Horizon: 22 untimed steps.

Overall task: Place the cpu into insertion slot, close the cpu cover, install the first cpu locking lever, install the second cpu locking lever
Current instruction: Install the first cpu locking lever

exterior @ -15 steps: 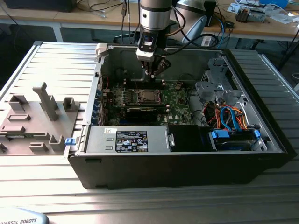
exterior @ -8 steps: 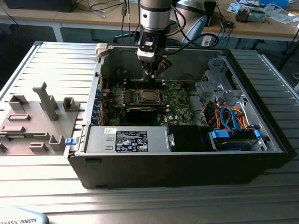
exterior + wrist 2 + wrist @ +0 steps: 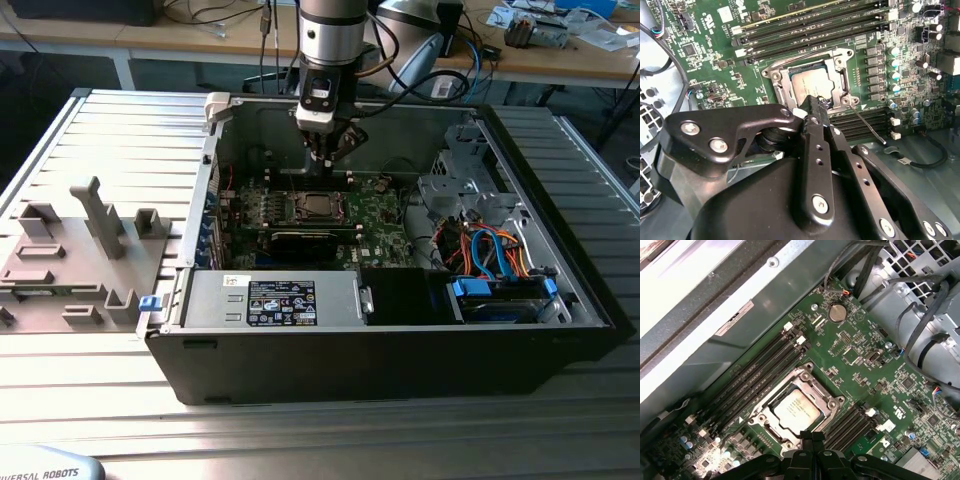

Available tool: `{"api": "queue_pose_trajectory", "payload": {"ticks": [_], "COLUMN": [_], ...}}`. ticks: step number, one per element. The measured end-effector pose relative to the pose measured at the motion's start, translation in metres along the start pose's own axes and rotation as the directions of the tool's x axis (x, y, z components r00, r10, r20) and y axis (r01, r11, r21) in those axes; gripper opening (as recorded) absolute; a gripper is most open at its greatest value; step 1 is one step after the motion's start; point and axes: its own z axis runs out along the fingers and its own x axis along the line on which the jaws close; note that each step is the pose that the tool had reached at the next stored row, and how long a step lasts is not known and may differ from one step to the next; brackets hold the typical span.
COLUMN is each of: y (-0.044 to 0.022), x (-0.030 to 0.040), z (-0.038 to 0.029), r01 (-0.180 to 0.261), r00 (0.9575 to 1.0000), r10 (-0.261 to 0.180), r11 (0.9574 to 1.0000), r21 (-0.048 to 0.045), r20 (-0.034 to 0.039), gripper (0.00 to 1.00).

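1. while the gripper (image 3: 328,150) hung inside the open computer case (image 3: 560,330), its fingers were drawn together with nothing between them, tips close above the socket edge in both wrist views.
2. the cpu (image 3: 796,409) lay flat in the insertion slot (image 3: 832,402), silvery top up, its edges square to the socket rim.
3. the cpu cover (image 3: 836,75) was down around the chip as a silver frame, its window showing the cpu's top.
4. in the second wrist view a thin locking lever (image 3: 867,125) ran from the socket corner toward 4 o'clock, its long axis slanting across the memory slots (image 3: 860,122).
5. in the exterior view the socket sat at 6 o'clock of the gripper, on the green board (image 3: 385,215).
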Motion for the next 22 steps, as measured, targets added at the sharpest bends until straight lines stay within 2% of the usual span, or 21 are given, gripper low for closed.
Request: {"api": "queue_pose_trajectory", "payload": {"ticks": [9,22], "y": [0.0000,0.0000], "x": [0.0000,0.0000], "z": [0.0000,0.0000], "r01": [0.038,0.092], "r00": [0.9993,0.9957], "r10": [-0.038,-0.092], "r11": [0.9993,0.9958], "r21": [-0.0004,0.0019], "r20": [0.0032,0.0100], "gripper": [0.11,0.11]}}
